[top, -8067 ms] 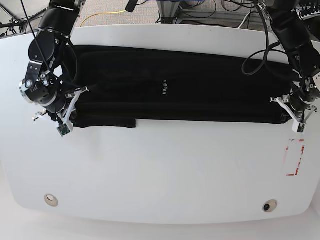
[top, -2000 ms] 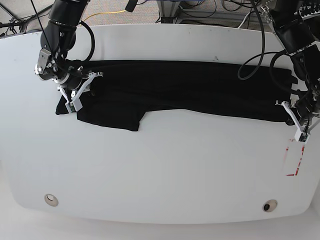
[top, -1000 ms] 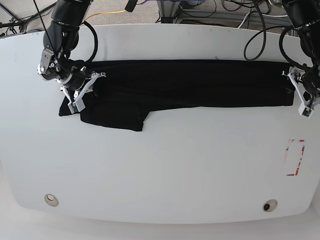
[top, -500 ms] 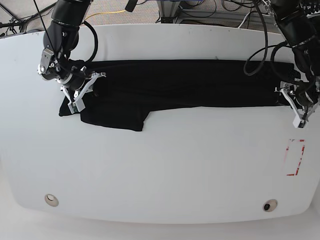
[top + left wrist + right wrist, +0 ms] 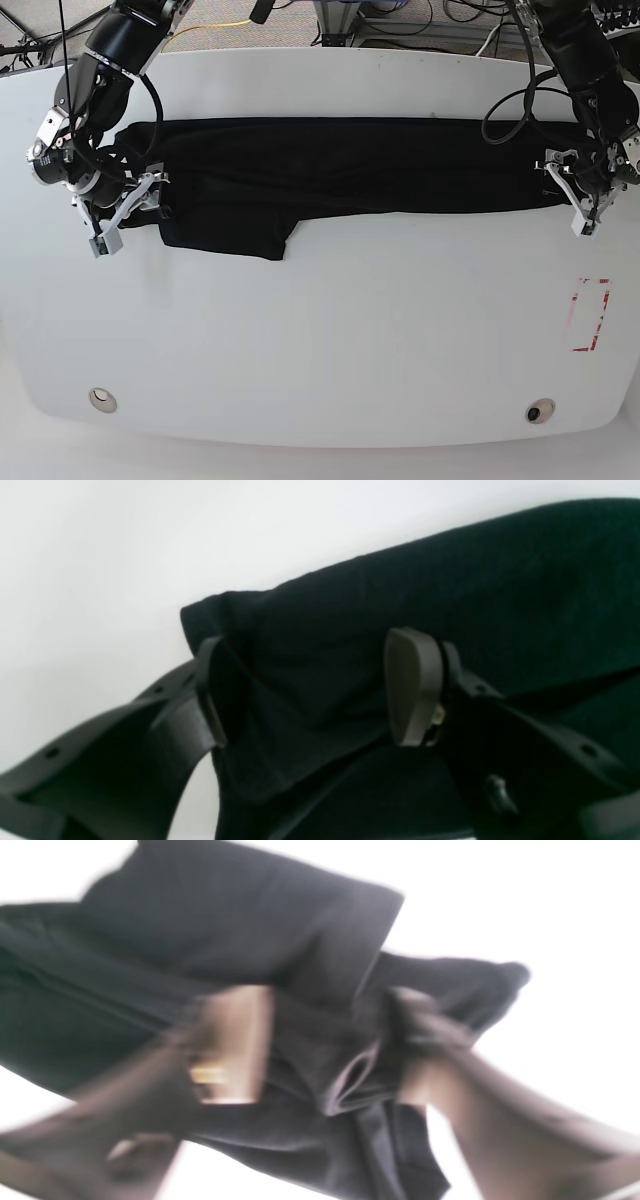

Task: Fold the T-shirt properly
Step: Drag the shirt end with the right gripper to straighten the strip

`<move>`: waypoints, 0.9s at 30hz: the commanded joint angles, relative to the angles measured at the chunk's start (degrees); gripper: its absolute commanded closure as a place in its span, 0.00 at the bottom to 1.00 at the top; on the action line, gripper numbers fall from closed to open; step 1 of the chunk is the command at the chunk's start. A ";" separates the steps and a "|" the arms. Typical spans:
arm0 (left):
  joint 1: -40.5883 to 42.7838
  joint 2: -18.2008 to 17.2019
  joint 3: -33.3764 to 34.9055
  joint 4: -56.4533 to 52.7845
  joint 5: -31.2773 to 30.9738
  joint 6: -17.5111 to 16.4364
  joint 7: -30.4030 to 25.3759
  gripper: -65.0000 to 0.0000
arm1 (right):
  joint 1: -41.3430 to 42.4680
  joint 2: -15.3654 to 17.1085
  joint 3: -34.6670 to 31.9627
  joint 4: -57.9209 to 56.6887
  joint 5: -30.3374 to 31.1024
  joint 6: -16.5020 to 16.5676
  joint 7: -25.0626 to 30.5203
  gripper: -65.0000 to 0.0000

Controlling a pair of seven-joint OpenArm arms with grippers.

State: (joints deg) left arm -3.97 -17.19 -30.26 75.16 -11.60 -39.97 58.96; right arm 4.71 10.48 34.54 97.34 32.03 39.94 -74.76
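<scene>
The T-shirt [image 5: 350, 165] lies across the far half of the table [image 5: 330, 330] as a long narrow band, so the lengthwise folds look done, though one flap [image 5: 235, 230] sags nearward at left. Folding the band end over end remains. The left gripper [image 5: 305, 690] at the right end and the right gripper [image 5: 330, 1040] at the left end both stand spread, straddling cloth, pinching nothing.

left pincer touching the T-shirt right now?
Cannot tell. In the left wrist view the left pincer stands open with the T-shirt edge showing between its pads, but neither a clear contact nor a clear gap shows. The base view is too small to settle it.
</scene>
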 commanded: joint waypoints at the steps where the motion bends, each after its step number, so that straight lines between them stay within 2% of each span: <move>1: 0.14 -0.44 0.06 -0.39 1.18 -0.03 2.10 0.40 | 3.07 1.52 0.49 0.20 1.60 0.06 0.08 0.12; 2: 0.14 -0.44 0.06 -0.12 1.18 -0.03 2.10 0.40 | 4.39 2.31 0.40 -0.94 1.51 0.06 0.08 0.06; 4: 0.23 -0.35 0.15 -0.03 1.18 -0.03 2.10 0.40 | 6.94 3.37 0.31 -4.90 1.51 0.06 -0.10 0.04; 10: 0.05 -0.35 0.24 -0.12 1.18 -0.03 2.10 0.40 | 16.52 6.71 -1.36 -25.38 -0.08 0.06 0.96 0.13; 14: 0.05 -0.35 1.47 -0.03 1.18 -0.03 2.10 0.40 | 18.81 8.11 -4.79 -33.03 -0.51 0.06 3.42 0.15; 22: 0.05 -0.35 1.65 -0.03 1.18 -0.03 2.10 0.40 | 20.92 7.59 -7.51 -39.45 0.01 0.06 3.86 0.16; 27: 0.14 -0.35 1.65 -0.03 1.18 -0.03 2.10 0.40 | 21.18 5.65 -7.60 -40.86 -0.25 0.06 4.56 0.16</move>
State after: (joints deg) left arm -3.99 -17.50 -28.82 75.26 -11.40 -39.92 58.81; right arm 24.23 16.01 27.03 56.05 31.62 39.68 -70.54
